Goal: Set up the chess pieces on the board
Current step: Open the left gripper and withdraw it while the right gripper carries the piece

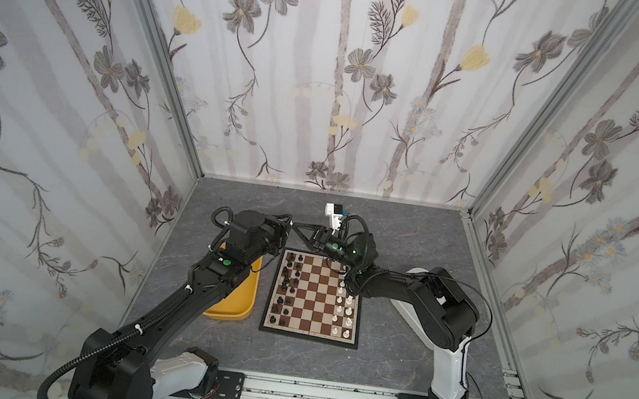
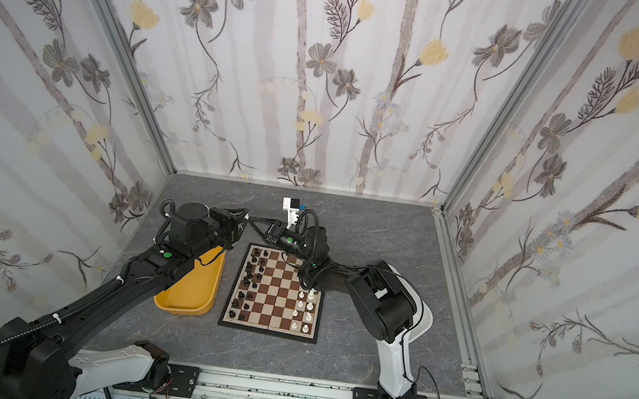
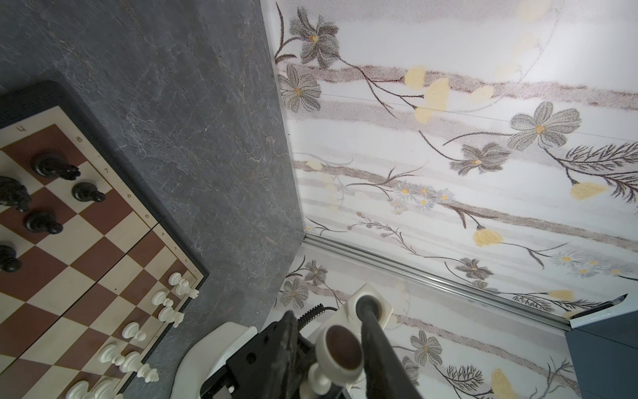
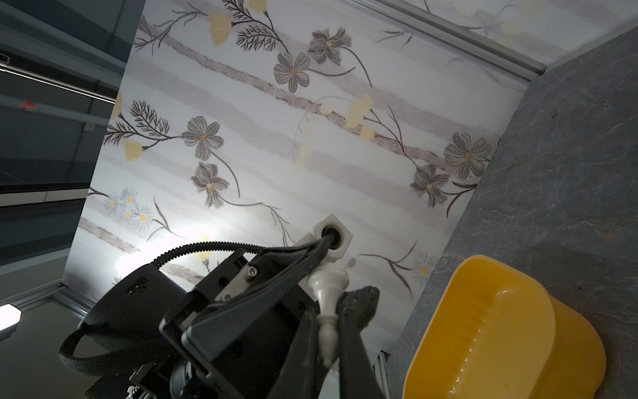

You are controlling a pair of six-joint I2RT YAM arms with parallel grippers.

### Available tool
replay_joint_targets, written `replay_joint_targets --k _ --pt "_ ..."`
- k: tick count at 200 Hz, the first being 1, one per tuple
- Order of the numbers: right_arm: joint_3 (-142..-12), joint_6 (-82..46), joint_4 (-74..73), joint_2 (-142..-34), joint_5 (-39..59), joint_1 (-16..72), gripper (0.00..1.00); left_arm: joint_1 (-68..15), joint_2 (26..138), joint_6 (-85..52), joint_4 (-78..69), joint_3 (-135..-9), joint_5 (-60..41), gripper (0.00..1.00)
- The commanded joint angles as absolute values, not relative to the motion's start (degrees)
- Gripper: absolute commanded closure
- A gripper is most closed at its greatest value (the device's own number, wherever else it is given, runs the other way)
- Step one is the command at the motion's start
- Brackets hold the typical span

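Arms hide a good deal in both top views. The right arm covers the far right corner of the board point(image 1: 316, 292), so the white pieces point(image 1: 348, 310) standing along that side cannot all be counted. It also lies over most of a white tub point(image 1: 404, 310). The left arm crosses the yellow tub point(image 1: 230, 310), which sits on the table just beside the board's left edge. The black pieces point(image 1: 287, 301) stand in two files down the left side, too small to tell their kinds.

Both sets of fingers meet tip to tip in the air past the board's far left corner. Only a bit of white between them can be made out from above.

The wrist views show it. A white chessman point(image 4: 326, 297) lies lengthwise along the right fingers point(image 4: 357, 311), which are clamped on its slim upper part. Its wide base points away from them, toward the left fingers point(image 4: 276, 276). Which chessman it is stays unclear.

In the left wrist view the round brown underside faces the camera and the rest is partly cut off at the picture's edge. The left fingers stand parted wider than that base. One lies against the rim, with a gap on the other side, and dark gripper parts crowd in behind.
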State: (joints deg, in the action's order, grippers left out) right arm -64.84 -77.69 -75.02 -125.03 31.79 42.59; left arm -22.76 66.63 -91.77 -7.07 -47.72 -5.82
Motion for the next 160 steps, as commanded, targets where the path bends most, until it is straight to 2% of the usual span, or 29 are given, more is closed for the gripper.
replay_joint_targets --k 1,11,13,16,19,41,63,81,96,106,134,160 --pt "-64.88 -79.08 -79.08 -124.25 31.99 42.12 0.96 -22.35 66.73 -90.04 -8.02 -47.75 -5.61 0.47" --pt "-64.17 -78.77 -79.04 -123.31 31.89 41.58 0.97 -21.58 66.50 -87.80 -7.34 -48.51 -6.69 0.30" --pt "-64.01 -78.60 -78.98 -123.09 31.88 41.44 0.97 -21.37 66.46 -87.25 -7.20 -48.69 -6.97 0.23" --pt "-63.87 -78.49 -78.72 -122.79 31.98 41.22 0.97 -20.99 66.37 -86.40 -7.01 -48.83 -7.54 0.04" --pt "-63.70 -78.33 -78.50 -122.42 32.07 40.96 0.97 -20.48 66.24 -85.49 -6.83 -49.10 -8.25 0.00" --pt "-59.85 -78.24 -78.73 -118.17 32.94 37.80 0.98 -15.17 64.54 -76.73 -2.21 -51.55 -15.04 0.00" --pt "-54.70 -72.61 -67.50 -109.66 35.58 32.99 1.00 -9.94 63.27 -63.87 3.81 -53.46 -25.32 0.00" --pt "-55.05 -57.90 -38.39 -99.81 36.22 29.38 1.00 -8.01 63.30 -51.73 12.13 -56.37 -33.26 0.00" --pt "-61.51 -41.16 -6.48 -93.20 28.08 28.08 1.00 -7.95 62.40 -43.01 18.47 -57.62 -35.83 0.00" --pt "-66.58 -33.38 8.64 -91.86 22.21 27.32 1.00 -7.91 61.84 -38.80 21.15 -57.63 -36.90 0.00" --pt "-76.23 -23.29 34.48 -90.74 9.84 26.83 0.99 -7.98 62.48 -32.56 23.29 -56.19 -41.98 0.00" --pt "-82.05 -19.51 46.79 -94.44 -0.66 28.78 0.99 -8.18 65.09 -28.01 24.46 -55.77 -46.36 0.00"
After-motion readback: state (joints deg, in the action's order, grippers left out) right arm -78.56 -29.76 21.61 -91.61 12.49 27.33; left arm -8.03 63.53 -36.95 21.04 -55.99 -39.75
